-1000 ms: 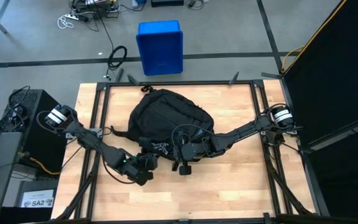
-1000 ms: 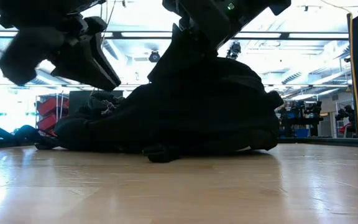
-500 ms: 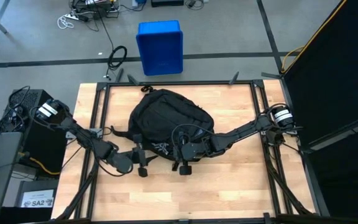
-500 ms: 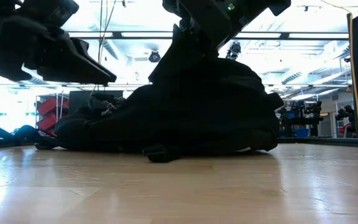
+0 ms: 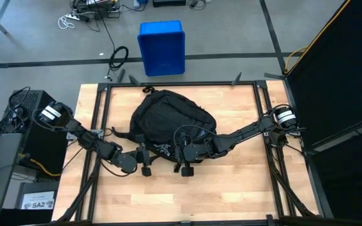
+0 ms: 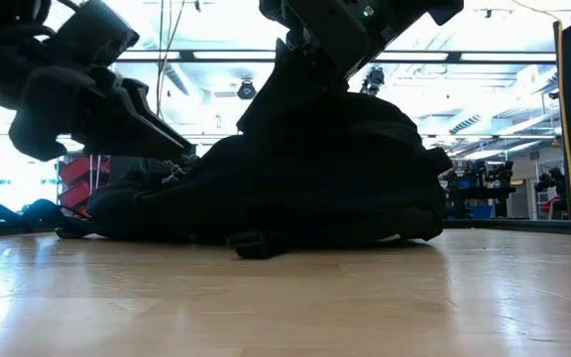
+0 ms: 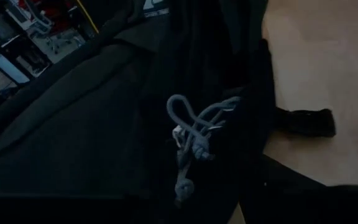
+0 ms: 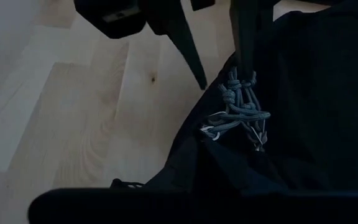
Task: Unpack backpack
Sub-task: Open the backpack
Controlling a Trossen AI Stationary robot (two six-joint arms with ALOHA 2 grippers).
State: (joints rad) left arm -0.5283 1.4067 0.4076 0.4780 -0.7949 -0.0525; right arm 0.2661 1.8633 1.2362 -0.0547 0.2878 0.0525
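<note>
The black backpack (image 5: 168, 120) lies in the middle of the wooden table, and a bunch of grey zipper cords (image 8: 238, 112) sits at its near side. My left gripper (image 8: 225, 78) reaches in from the left with its two fingers apart. One fingertip (image 8: 197, 78) is over bare wood, and the other (image 8: 247, 56) comes down at the cords' knot. The left wrist view has the cords (image 7: 194, 134) close ahead. My right gripper (image 5: 182, 152) is shut at the backpack's near side. My left gripper: I cannot tell whether the finger at the knot (image 8: 244, 78) touches the cords. My right gripper comes slanting down from the right onto the backpack's fabric near the zipper cords. The fabric rises in a peak (image 6: 290, 79) up to it. Dark fabric hides the place of contact.
A black strap end (image 5: 186, 169) lies on the wood just near of the backpack, and another strap (image 5: 121, 133) trails to its left. Bare wood (image 5: 187, 198) stretches to the near edge. A blue bin (image 5: 161, 47) stands on the floor beyond the far edge.
My left gripper has moved toward the backpack and sunk. It has tipped from slanting halfway down to nearer level, and its fingertips now stand at the zipper cords. The backpack and my right gripper have kept still.
</note>
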